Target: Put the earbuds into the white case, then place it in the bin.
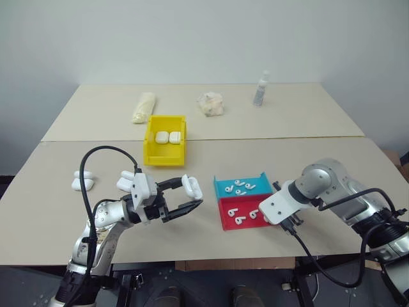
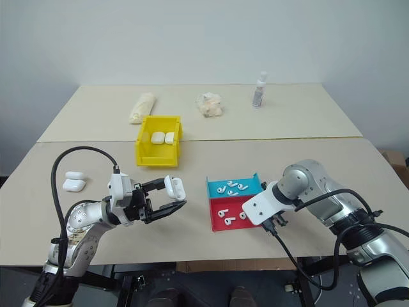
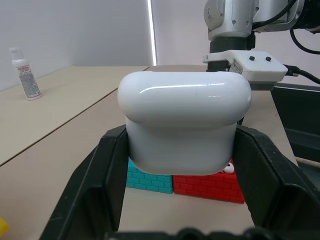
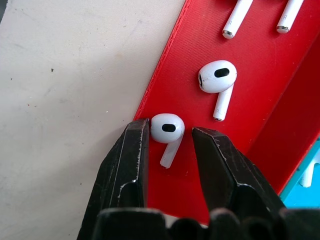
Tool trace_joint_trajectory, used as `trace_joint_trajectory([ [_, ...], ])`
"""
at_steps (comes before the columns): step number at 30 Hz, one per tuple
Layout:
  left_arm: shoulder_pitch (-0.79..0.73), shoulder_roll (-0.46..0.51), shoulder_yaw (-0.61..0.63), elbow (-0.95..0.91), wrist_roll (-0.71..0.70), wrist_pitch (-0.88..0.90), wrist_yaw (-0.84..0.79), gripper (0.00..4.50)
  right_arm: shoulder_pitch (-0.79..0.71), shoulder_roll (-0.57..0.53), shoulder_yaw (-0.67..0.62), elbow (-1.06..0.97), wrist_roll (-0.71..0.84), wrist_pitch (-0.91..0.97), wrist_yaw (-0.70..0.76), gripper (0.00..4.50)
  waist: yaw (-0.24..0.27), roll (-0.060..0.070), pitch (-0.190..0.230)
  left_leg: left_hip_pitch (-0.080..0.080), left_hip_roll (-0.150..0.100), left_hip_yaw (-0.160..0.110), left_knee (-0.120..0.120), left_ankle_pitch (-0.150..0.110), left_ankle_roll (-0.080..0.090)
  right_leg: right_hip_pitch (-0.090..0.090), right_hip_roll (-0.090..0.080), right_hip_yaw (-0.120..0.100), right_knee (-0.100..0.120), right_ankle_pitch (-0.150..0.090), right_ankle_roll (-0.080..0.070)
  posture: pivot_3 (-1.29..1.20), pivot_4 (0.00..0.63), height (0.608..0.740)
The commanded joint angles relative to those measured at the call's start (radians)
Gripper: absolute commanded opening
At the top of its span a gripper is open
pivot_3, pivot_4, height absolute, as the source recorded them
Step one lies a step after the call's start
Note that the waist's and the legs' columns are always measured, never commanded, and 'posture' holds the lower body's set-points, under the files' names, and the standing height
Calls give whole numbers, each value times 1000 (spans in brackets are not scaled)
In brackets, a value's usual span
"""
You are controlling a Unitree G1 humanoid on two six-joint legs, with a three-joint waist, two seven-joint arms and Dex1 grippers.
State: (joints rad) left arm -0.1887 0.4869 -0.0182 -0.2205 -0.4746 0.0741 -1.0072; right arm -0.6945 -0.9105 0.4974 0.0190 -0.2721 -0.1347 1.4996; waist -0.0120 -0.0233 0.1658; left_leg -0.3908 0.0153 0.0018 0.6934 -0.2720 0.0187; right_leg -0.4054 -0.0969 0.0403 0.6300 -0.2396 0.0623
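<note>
step: picking up an earbud | left claw (image 1: 185, 199): grasping white case (image 1: 192, 187) above the worktop | right claw (image 4: 170, 137): part-released, straddling earbud (image 4: 168, 131) in red tray (image 4: 260, 100), unclear if gripped | next: clench, lift, carry to case | bin (image 1: 165, 141): mid-worktop

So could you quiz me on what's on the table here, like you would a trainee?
1. True or false: the yellow bin holds two white cases.
2. What does the left gripper hold?
3. The earbud between the right gripper jaws lies in which tray: A teal, B red?

Key: 1 true. 2 A white case. 3 B.
</note>
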Motion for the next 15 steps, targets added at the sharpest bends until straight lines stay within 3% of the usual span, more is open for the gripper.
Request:
trace_joint_trajectory([
  [1,-15,1,4,-34,-8,-12,-2,2783,-7,-1,-18,-11,-3,-13,0,1336,0,0,0,0,0,0,0,0,0,0,0,0,0,0,0,0,150,740],
  [3,-18,0,3,-31,-7,-9,0,2783,-7,0,-20,-8,-8,-13,-8,819,0,0,0,0,0,0,0,0,0,0,0,0,0,0,0,0,150,740],
  [15,-18,-6,-3,-29,0,-14,1,2783,2,-1,-22,-16,-8,-8,-15,640,0,0,0,0,0,0,0,0,0,0,0,0,0,0,0,0,150,740],
])
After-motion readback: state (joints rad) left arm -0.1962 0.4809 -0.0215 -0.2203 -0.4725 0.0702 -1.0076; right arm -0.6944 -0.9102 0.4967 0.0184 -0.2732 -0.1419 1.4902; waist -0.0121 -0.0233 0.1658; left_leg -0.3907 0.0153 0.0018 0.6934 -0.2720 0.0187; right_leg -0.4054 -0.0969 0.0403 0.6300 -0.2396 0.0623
